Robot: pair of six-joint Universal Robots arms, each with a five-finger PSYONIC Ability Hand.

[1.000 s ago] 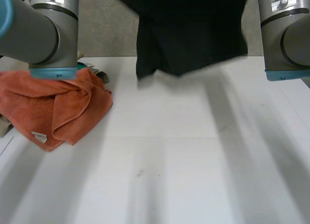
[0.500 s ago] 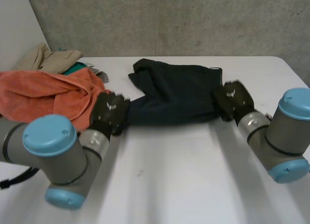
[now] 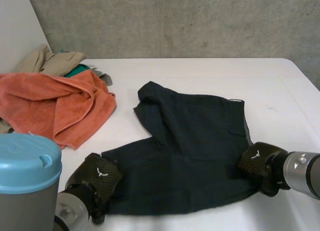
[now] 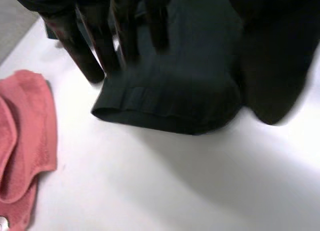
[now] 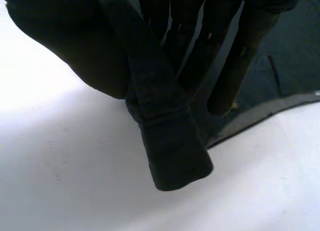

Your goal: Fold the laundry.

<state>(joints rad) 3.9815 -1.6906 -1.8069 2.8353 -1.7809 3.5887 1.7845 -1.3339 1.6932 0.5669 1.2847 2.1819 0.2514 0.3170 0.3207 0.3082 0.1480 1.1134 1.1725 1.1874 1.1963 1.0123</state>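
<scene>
Dark navy shorts (image 3: 195, 151) lie spread flat on the white table (image 3: 200, 71). My left hand (image 3: 97, 178) is at their near left corner. In the left wrist view its straight fingers (image 4: 90, 56) hover over the hemmed edge of the shorts (image 4: 170, 98), open and gripping nothing. My right hand (image 3: 257, 163) is at the near right corner of the shorts. In the right wrist view its fingers (image 5: 235, 66) are closed on a folded strip of the shorts' edge (image 5: 172, 151), which sticks out past them just over the table.
A crumpled orange towel (image 3: 55, 106) lies at the table's left, beside my left hand (image 4: 22, 141). Behind it sit a beige garment (image 3: 50, 61) and a bit of green cloth (image 3: 80, 70). A grey wall stands behind the table.
The shorts came down from being held high and were drawn toward the near edge, now lying flat. My left hand has let go of its corner and opened; the right still grips.
</scene>
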